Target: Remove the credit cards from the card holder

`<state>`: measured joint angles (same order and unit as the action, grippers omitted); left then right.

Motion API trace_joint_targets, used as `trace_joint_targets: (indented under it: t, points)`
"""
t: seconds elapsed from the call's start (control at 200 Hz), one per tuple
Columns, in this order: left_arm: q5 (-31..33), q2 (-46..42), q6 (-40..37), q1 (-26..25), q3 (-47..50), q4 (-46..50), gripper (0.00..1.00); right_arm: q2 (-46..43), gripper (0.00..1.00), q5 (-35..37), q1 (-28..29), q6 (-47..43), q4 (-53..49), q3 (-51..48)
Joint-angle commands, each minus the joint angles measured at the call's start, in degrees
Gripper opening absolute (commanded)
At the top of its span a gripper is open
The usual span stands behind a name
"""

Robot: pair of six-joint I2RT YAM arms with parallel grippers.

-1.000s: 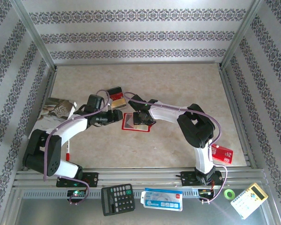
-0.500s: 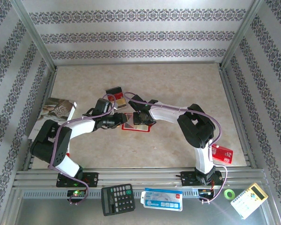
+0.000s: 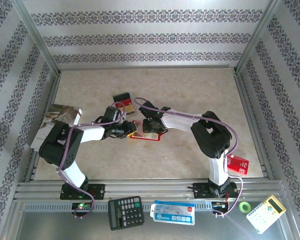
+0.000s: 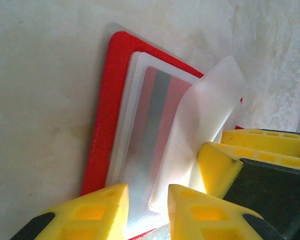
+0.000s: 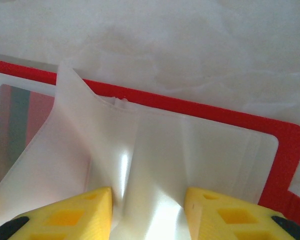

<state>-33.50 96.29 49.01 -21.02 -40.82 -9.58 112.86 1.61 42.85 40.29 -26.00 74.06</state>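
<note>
The red card holder (image 3: 140,135) lies open on the table, its pale pockets up (image 4: 107,100) (image 5: 230,117). A grey-and-red striped credit card (image 4: 157,115) (image 5: 20,115) sits inside the left pocket. My right gripper (image 3: 152,127) (image 5: 147,212) is shut on a raised fold of the translucent pocket sleeve (image 5: 115,145) (image 4: 210,110), holding it up. My left gripper (image 3: 131,131) (image 4: 147,207) stands at the holder's left edge, narrowly open, with the pocket's lower edge in the gap. Dark and red-gold credit cards (image 3: 123,101) lie stacked behind the holder.
A booklet (image 3: 57,116) lies at the table's left edge and a red box (image 3: 237,164) at the right. On the front ledge are a black calculator (image 3: 125,212), a blue-and-white packet (image 3: 173,213), a green tape roll (image 3: 245,206) and a pale calculator (image 3: 265,214).
My left arm has swung right and reached the holder's left edge, and its jaws have narrowed. The right gripper has stayed on the sleeve.
</note>
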Motion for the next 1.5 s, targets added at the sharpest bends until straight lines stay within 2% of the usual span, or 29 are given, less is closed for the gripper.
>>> trace_joint_targets:
  t: [0.0,0.14,0.38,0.714,0.929,1.234,1.494]
  points:
    - [-1.38,0.64,1.32,-0.69,-0.16,-2.31,0.26,2.00,0.44,-2.37,-0.62,0.58,0.07,-2.52]
    - [-1.75,1.22,2.45,-1.56,-0.58,-3.23,0.22,1.99,0.43,-2.57,-0.68,0.60,0.29,-2.59]
    - [-1.91,0.79,2.91,-2.46,-1.32,-4.64,0.21,-0.49,0.44,-3.27,-1.01,0.86,1.85,-3.62]
    - [-4.06,1.35,3.84,-4.26,-3.97,-7.22,0.22,-14.56,0.51,-5.65,-6.18,3.29,9.93,-10.54]
    - [-2.82,1.60,5.85,-7.72,-6.84,-9.10,0.23,-23.10,0.55,-3.04,-10.16,5.81,11.93,-16.54]
    - [-1.98,5.96,7.15,-10.35,-8.74,-10.31,0.38,-27.95,0.58,-3.89,-13.23,7.03,14.81,-21.16]
    - [-1.65,3.12,3.20,-9.08,-10.58,-4.67,0.48,-27.60,0.58,-6.18,-13.15,6.65,16.61,-21.06]
